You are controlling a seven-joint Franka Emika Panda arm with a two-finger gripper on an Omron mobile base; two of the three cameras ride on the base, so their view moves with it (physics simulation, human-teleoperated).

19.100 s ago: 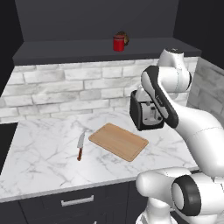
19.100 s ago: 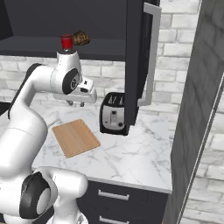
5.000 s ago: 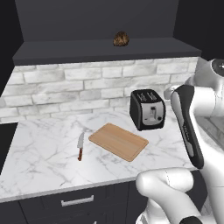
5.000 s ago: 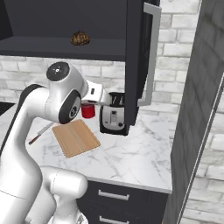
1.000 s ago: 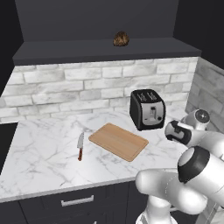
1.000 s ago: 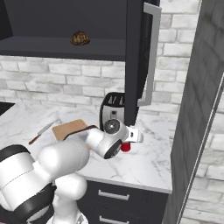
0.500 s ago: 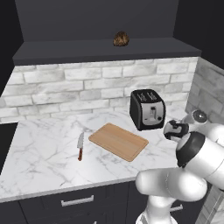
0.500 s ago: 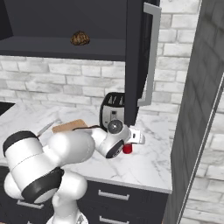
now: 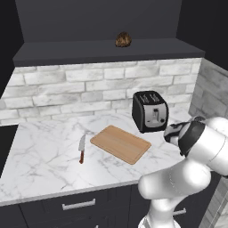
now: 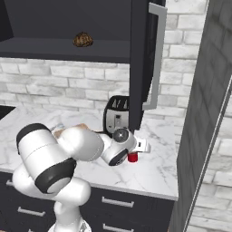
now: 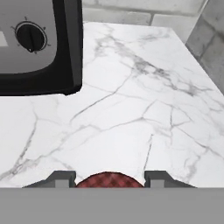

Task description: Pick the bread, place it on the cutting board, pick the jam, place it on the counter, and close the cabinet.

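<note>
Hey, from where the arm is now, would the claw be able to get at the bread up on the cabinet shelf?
Probably, but not right away. The claw is shut on the jam low over the counter. The bread sits alone at the shelf's open front, with the cabinet door swung aside.

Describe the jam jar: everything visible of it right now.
The jam is a small, squat, bright red cylinder. In the right base view it stands upright, low over or on the white marble counter, in front of the black toaster and beside the open cabinet door. In the hand view its top shows a red checked pattern between the fingertips of the gripper, which is shut on it.
</note>
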